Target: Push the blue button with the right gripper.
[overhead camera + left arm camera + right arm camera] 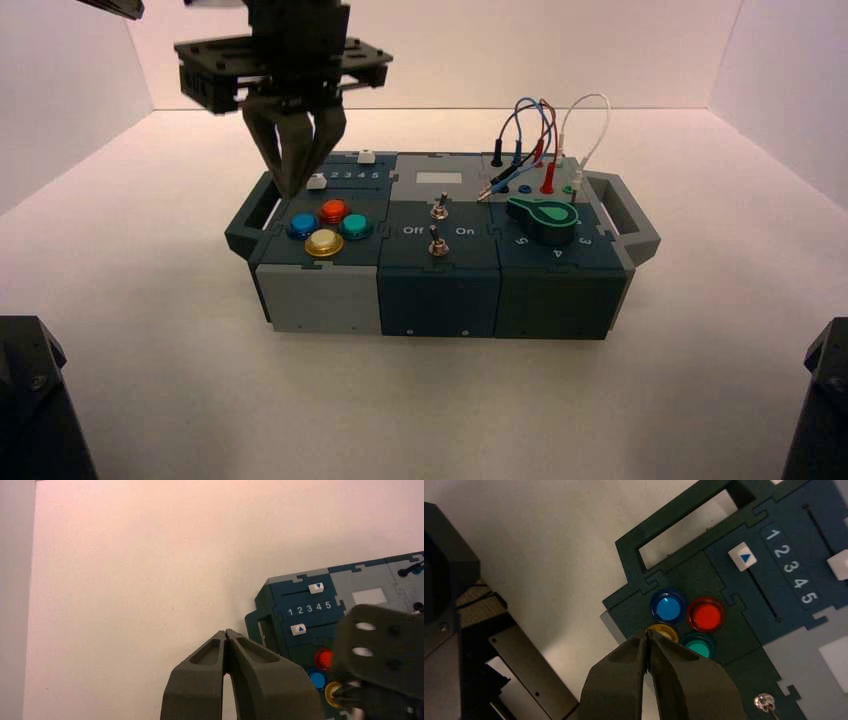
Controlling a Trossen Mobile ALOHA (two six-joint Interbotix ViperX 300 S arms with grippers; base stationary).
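Item: round translucent blue dome button point(668, 607) in a dark collar, at the box's left end, beside the red dome button point(706, 616), yellow dome button point(323, 242) and teal-green dome button point(697, 645); the handle cut-out lies just outside.

Item: black right tool point(291, 190), slotted plate body with two tapered fingers closed to a single point, apparently to serve as a narrow pressing tip. It hangs over the button cluster, point near the blue button but not touching; press judged not yet made.

Item: left tool point(227, 634), fingers together, over the white surface point(150, 330) left of the box, idle.
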